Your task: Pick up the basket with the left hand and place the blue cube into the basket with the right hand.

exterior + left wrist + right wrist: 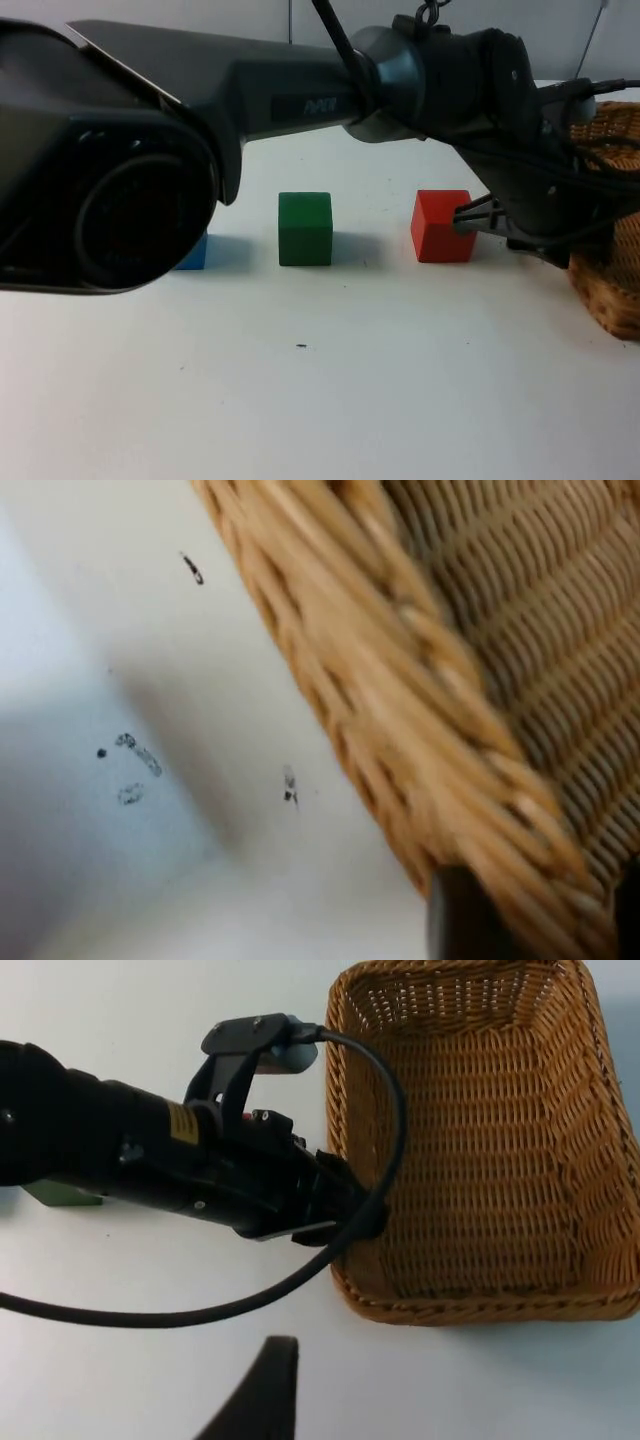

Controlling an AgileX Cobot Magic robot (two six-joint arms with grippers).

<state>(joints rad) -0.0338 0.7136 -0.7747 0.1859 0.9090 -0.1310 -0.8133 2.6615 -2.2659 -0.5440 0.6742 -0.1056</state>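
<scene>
Status: left gripper reaches the left rim of the basket, at the table's right side, apparently clamped on the wicker; lift not confirmed. Right gripper hovers above, grip state undeterminable; placing the cube remains. Stock: 1 basket, 3 cubes: blue cube left, green cube middle, red cube right.

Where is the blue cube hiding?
In the top view the blue cube sits on the white table, at the picture's left, half hidden behind the big black arm, beside the green cube.
</scene>
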